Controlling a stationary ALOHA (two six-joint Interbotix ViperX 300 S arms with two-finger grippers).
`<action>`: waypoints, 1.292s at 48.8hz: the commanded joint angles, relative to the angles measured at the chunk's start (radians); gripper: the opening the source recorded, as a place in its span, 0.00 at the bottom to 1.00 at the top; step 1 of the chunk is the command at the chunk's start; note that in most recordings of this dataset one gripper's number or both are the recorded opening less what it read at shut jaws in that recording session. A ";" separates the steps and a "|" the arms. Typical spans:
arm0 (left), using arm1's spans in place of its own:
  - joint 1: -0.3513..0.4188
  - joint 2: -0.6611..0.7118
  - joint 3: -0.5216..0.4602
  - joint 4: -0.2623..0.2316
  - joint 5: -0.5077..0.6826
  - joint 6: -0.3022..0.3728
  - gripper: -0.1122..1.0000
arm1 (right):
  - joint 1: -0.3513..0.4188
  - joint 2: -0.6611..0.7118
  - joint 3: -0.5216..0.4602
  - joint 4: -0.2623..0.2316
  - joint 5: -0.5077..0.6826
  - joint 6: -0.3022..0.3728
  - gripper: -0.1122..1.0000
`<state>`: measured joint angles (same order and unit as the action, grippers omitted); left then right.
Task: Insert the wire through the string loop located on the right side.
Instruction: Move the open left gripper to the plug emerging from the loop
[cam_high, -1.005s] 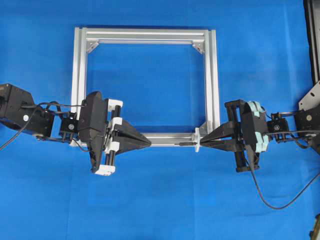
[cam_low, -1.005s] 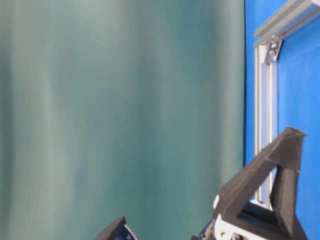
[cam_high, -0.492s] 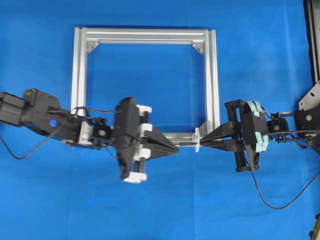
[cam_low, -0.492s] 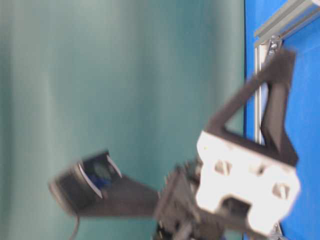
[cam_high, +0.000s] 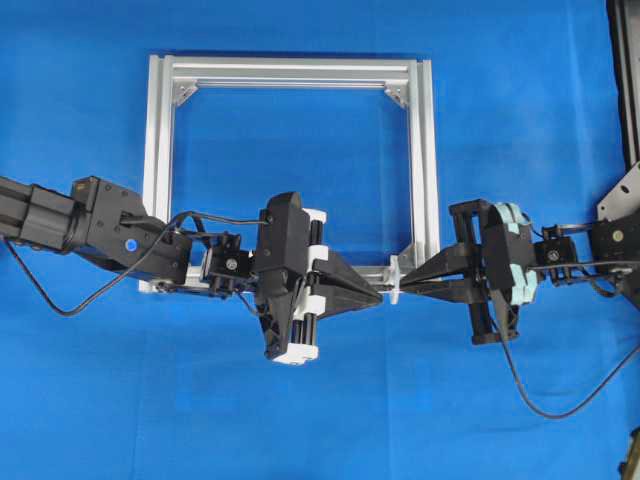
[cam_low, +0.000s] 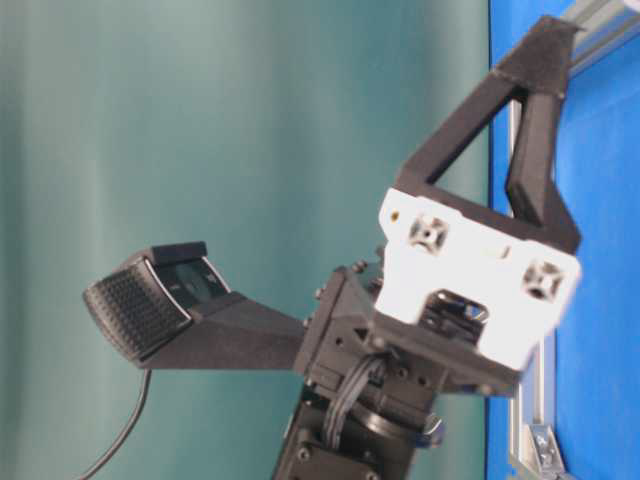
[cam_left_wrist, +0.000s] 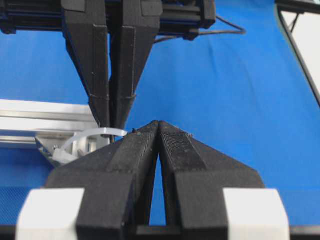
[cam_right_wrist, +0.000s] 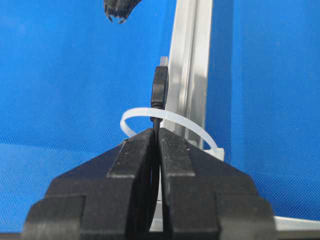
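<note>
In the right wrist view the wire (cam_right_wrist: 160, 87) ends in a black plug with a silvery tip. It passes through the white string loop (cam_right_wrist: 167, 120), which is fixed to the frame's rail. My right gripper (cam_right_wrist: 158, 131) is shut on the wire just behind the loop. My left gripper (cam_left_wrist: 158, 123) is shut with nothing between its fingers. Its tip faces the right gripper's fingers (cam_left_wrist: 110, 75) and stands beside the string loop (cam_left_wrist: 95, 134). From overhead the left gripper (cam_high: 383, 292) and the right gripper (cam_high: 403, 287) nearly meet at the string loop (cam_high: 394, 278), and the plug is hidden there.
A square aluminium frame (cam_high: 290, 70) lies on the blue cloth, with silver brackets in its corners. The grippers meet at its near right corner. A black cable (cam_high: 545, 400) loops over the cloth below the right arm. The left arm fills the table-level view (cam_low: 470, 290).
The left arm has swept right along the frame's near rail. Its shut tip now stands close to the loop. The right gripper, wire and loop have not moved.
</note>
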<state>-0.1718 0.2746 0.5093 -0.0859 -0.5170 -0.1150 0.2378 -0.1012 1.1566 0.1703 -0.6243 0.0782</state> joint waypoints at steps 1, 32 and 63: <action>0.005 -0.018 -0.020 0.002 0.012 0.009 0.11 | 0.003 -0.008 -0.011 0.002 -0.011 -0.003 0.07; 0.009 -0.012 -0.020 0.002 0.020 0.034 0.91 | 0.003 -0.008 -0.012 0.000 -0.011 -0.003 0.07; 0.029 0.104 -0.051 0.002 0.020 0.031 0.91 | 0.008 -0.008 -0.014 0.000 -0.006 -0.003 0.07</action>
<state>-0.1457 0.3958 0.4740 -0.0874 -0.4924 -0.0828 0.2424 -0.1012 1.1551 0.1703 -0.6243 0.0767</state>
